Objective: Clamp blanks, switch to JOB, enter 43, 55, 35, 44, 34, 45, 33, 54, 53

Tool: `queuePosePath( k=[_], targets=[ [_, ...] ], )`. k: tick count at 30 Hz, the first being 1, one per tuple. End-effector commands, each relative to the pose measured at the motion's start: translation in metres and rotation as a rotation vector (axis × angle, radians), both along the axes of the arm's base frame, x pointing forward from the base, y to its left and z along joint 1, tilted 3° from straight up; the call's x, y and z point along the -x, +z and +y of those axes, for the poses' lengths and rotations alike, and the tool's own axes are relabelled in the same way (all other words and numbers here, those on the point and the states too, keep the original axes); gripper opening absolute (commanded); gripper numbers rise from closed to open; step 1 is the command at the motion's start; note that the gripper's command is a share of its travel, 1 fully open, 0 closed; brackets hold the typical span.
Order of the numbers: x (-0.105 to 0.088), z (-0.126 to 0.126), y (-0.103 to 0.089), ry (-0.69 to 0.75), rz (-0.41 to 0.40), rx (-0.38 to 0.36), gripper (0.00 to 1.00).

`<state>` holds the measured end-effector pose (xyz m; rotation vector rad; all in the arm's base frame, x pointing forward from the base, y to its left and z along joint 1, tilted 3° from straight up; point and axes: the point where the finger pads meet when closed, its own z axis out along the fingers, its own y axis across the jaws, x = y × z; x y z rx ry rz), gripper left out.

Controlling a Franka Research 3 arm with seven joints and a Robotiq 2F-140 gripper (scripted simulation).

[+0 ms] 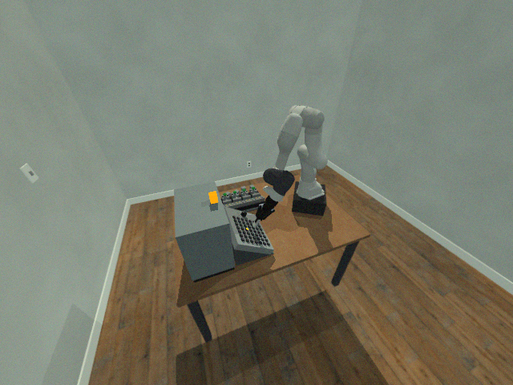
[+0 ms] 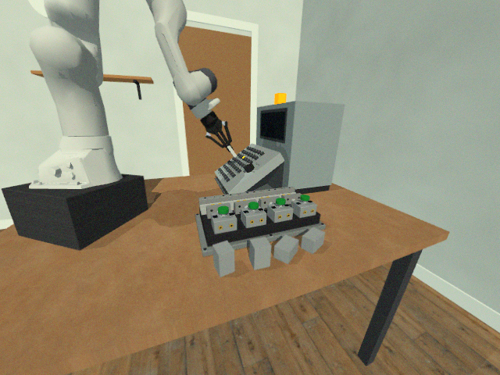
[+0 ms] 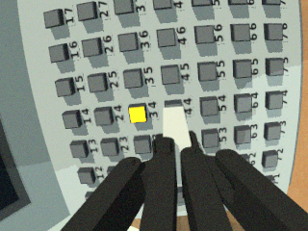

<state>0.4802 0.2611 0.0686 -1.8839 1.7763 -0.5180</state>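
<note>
Bent down from a raised elbow

Had the gripper closed, black fingers together, wrist tilted, pale tip slanting downward.
</note>
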Motion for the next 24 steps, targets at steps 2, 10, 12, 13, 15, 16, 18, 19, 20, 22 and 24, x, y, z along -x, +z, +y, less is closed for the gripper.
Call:
queuePosePath(
  k=[2,10,12,13,15,16,18,19,20,22,24],
  targets=[
    [0.003,0.001,0.009,0.018,0.001,0.010,0.00],
    [0.030,-0.007,0.103,0.018,0.001,0.010,0.00],
    [0.036,-0.008,0.122,0.018,0.001,0.010,0.00],
    [0.038,-0.009,0.130,0.018,0.001,0.010,0.00],
    [0.041,-0.010,0.141,0.018,0.001,0.010,0.00],
    [0.042,-0.010,0.144,0.018,0.001,0.010,0.00],
    [0.042,-0.010,0.145,0.018,0.001,0.010,0.00],
    [0.042,-0.010,0.145,0.018,0.001,0.010,0.00],
    [0.043,-0.010,0.145,0.018,0.001,0.010,0.00],
    [0.043,-0.010,0.145,0.018,0.001,0.010,0.00],
    [0.043,-0.010,0.145,0.018,0.001,0.010,0.00]
  ],
)
